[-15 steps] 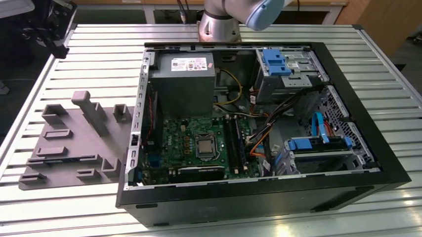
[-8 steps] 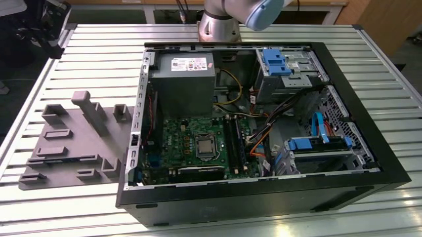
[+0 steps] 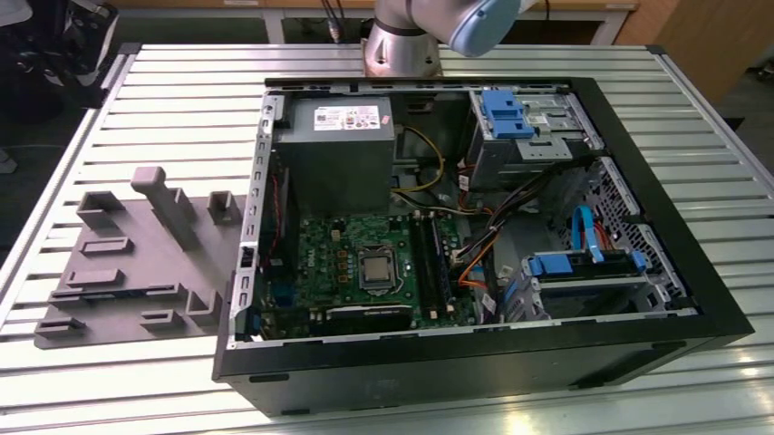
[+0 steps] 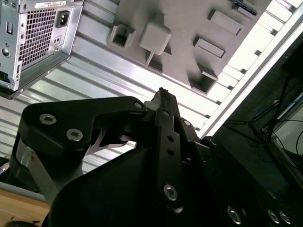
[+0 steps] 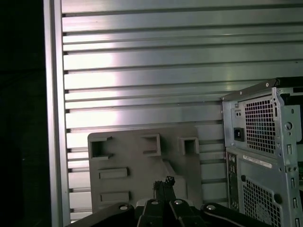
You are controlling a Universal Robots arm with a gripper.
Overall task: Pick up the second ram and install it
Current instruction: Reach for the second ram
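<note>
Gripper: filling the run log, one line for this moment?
gripper: fingers shut | pointing toward: grey tray | beside tray: computer case

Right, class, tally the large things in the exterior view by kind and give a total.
Slatted metal table: 1
Grey moulded tray: 1
Open computer case: 1
Robot arm: 1
Total: 4

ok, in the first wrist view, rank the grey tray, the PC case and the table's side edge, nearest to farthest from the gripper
1. grey tray: directly beyond the gripper, which overlaps it.
2. PC case: beside the tray, vented back panel showing.
3. table's side edge: past the tray, on the side away from the case.
</note>
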